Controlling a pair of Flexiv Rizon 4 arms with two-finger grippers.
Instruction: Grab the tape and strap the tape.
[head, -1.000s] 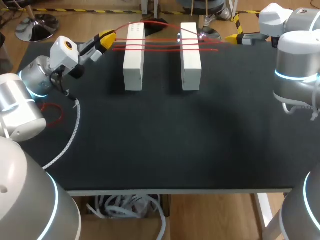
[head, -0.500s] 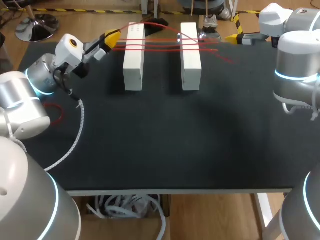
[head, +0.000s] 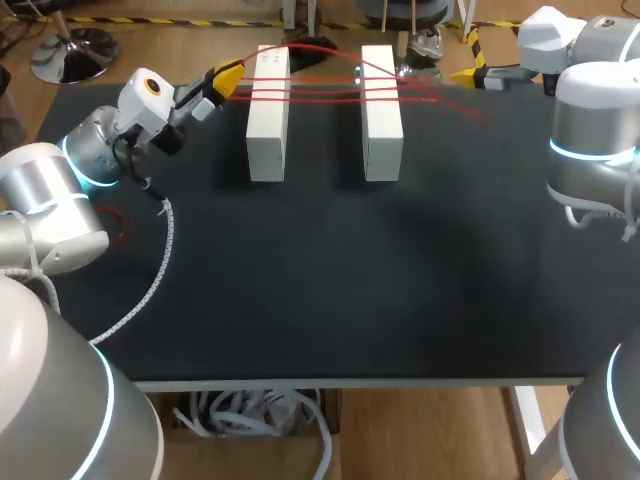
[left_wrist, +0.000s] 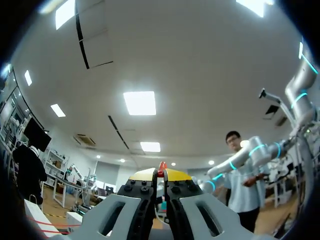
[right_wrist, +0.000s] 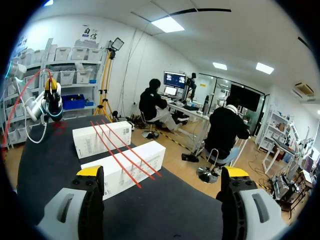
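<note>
Several strands of red tape (head: 320, 85) run across the far ends of two white blocks, the left one (head: 268, 112) and the right one (head: 381, 112). My left gripper (head: 224, 76) hovers just left of the left block, shut on the tape. In the left wrist view a bit of red tape (left_wrist: 162, 166) shows between the closed yellow tips of that gripper (left_wrist: 161, 174). The tape's loose ends (head: 468, 108) trail right of the right block. My right gripper (head: 470, 75) hangs at the far right edge, open and empty. From the right wrist view, the right gripper (right_wrist: 162, 172) faces the blocks (right_wrist: 125, 167) and the tape strands (right_wrist: 117, 150).
A white braided cable (head: 152, 268) curves over the left side of the black table (head: 350, 280) towards its front edge. A small red loop (head: 116, 226) lies beside my left arm.
My left gripper has shifted a little to the right, closer to the left block, with the tape in it. The tape's loose ends have slid further right. The right arm has kept still.
</note>
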